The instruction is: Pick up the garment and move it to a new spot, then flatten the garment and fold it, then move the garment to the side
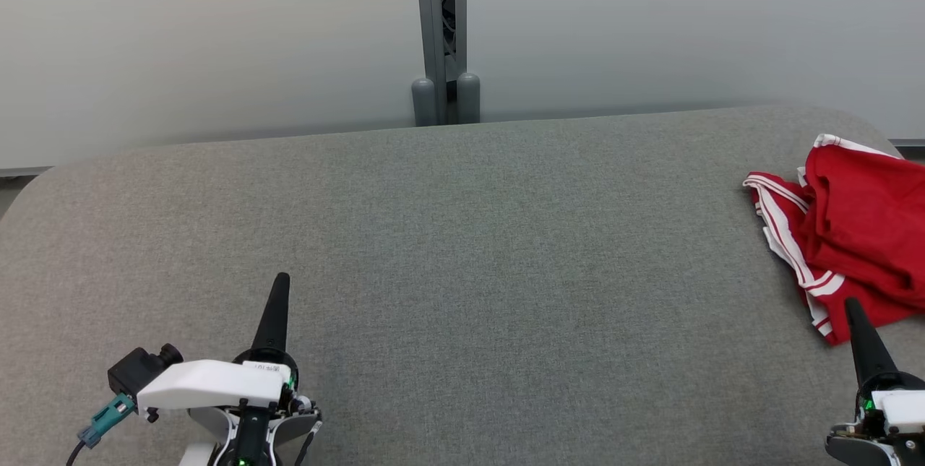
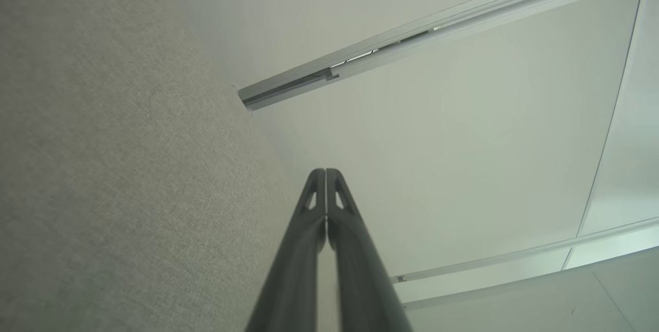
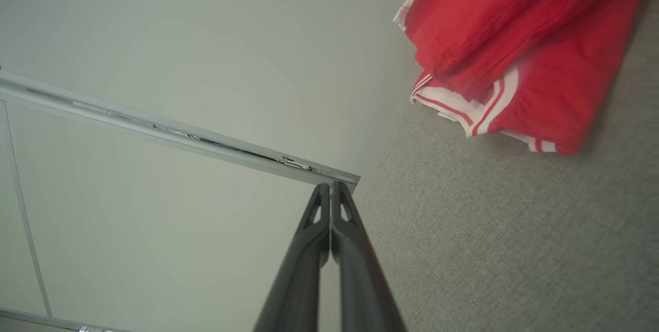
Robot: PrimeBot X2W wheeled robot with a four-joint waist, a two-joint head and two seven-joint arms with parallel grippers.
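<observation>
The garment is red cloth with white stripes along its hems, lying bunched at the far right of the grey padded surface; the right wrist view has the garment at its upper right. My right gripper is shut and empty, its tip at the garment's near edge; whether it touches the cloth I cannot tell. The right gripper has its fingers pressed together. My left gripper stands shut and empty at the lower left, far from the garment, and the left gripper shows both fingers closed tip to tip.
A pale wall runs behind the padded surface, with a grey upright post and two rounded grey caps at its foot. The surface's far edge curves down at both back corners.
</observation>
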